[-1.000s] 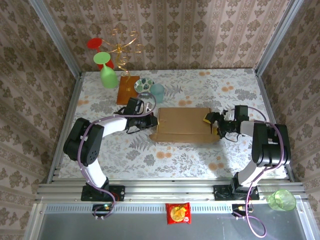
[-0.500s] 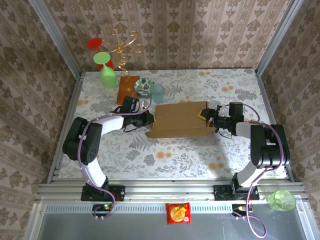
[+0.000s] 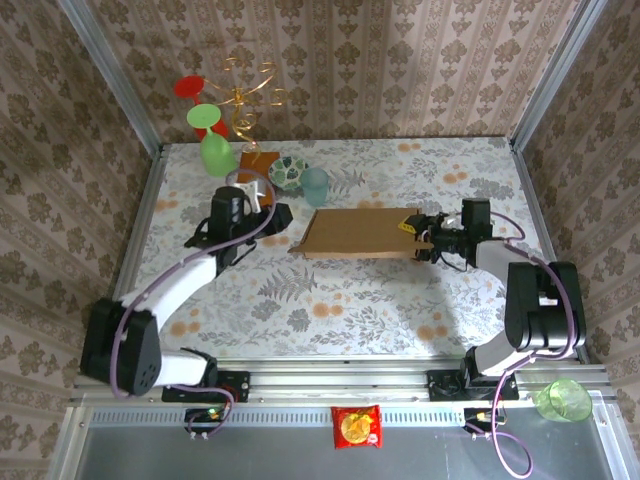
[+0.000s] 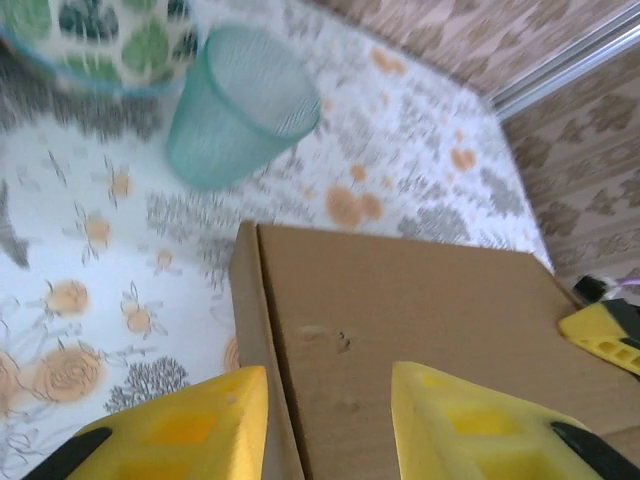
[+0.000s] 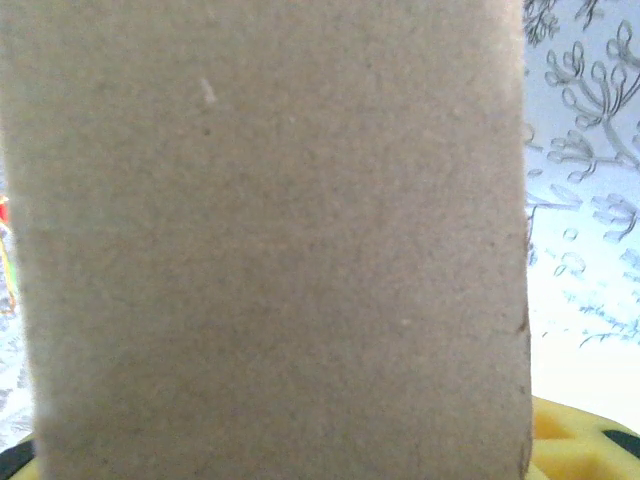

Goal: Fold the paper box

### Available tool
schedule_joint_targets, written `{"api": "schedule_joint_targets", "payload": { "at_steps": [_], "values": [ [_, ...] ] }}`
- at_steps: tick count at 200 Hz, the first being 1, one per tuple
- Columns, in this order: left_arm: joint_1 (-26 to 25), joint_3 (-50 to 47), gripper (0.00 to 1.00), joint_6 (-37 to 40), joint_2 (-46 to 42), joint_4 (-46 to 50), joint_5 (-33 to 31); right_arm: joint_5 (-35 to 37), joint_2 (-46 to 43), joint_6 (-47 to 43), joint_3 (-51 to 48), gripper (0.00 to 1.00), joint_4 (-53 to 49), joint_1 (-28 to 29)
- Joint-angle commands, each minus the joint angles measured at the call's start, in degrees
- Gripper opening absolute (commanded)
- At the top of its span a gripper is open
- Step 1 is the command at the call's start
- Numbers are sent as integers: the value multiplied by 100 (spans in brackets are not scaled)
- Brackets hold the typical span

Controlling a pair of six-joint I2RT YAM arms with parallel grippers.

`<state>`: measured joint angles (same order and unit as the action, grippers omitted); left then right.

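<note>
Occupying the middle of the table (image 3: 330, 310), the paper box (image 3: 360, 232) is seen from above. The left gripper (image 3: 280, 217) is placed just off its left end and the right gripper (image 3: 416, 238) at its right end. A teal cup (image 3: 315, 183), a patterned bowl (image 3: 288, 170) and a wooden slab (image 3: 250, 165) are set just behind the box's left corner.

In the left wrist view, the yellow fingers (image 4: 190, 430) are spread apart over the left edge of the box (image 4: 400, 320), with nothing gripped and the cup (image 4: 235, 105) beyond.

In the right wrist view, the box (image 5: 270, 240) is seen close to the lens between the fingers (image 5: 585, 440); whether it is clamped cannot be told.
</note>
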<state>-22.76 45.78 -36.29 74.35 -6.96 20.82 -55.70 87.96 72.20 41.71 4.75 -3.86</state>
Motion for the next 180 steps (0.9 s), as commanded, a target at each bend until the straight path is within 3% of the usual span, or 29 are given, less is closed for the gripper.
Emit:
{"api": "schedule_joint_targets", "payload": {
  "at_steps": [1, 24, 57, 80, 95, 135, 180],
  "values": [
    [17, -415, 39, 657, -490, -600, -102, 12, -247, 478, 393, 41, -1305, -1],
    [17, -475, 41, 1181, -771, -123, 253, 85, -466, 642, 548, 41, -2130, -18],
    [4, -733, 43, 1626, -1573, 84, 575, -35, -731, 1282, 328, 44, -2367, -31],
    [24, -957, 58, 2156, -2191, 511, 613, -11, -780, 1330, 282, 45, -2696, -53],
    [70, -1090, 59, 2438, -2332, 750, 918, -18, -744, 1429, 256, 45, -2655, -54],
    [71, -1437, 63, 2465, -2051, 528, 1310, -28, -463, 1465, 353, 44, -2638, -62],
    [-107, -1477, 66, 2329, -1111, -486, 1049, -28, -271, 1463, 351, 44, -2637, -62]
  ]
}}
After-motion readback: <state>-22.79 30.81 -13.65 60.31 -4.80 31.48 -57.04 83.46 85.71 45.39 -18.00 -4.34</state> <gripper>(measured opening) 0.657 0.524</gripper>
